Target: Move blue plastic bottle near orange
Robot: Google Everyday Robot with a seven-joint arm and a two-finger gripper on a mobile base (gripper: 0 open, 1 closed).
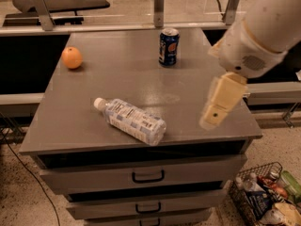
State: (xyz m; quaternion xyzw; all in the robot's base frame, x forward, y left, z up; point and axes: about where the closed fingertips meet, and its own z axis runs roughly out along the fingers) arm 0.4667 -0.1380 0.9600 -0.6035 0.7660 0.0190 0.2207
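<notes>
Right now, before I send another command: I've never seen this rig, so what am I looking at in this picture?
There is one camera view, looking down at a grey cabinet top from its drawer side; where the camera sits is not known. The pale bulky shape at the right is the robot's single arm. The yellowish piece at its tip is the end effector, hanging over the right front of the top, apart from every object and holding nothing I can see. On the top, the blue plastic bottle lies on its side near the front, the orange sits at the back left, and a soda can stands at the back middle.
</notes>
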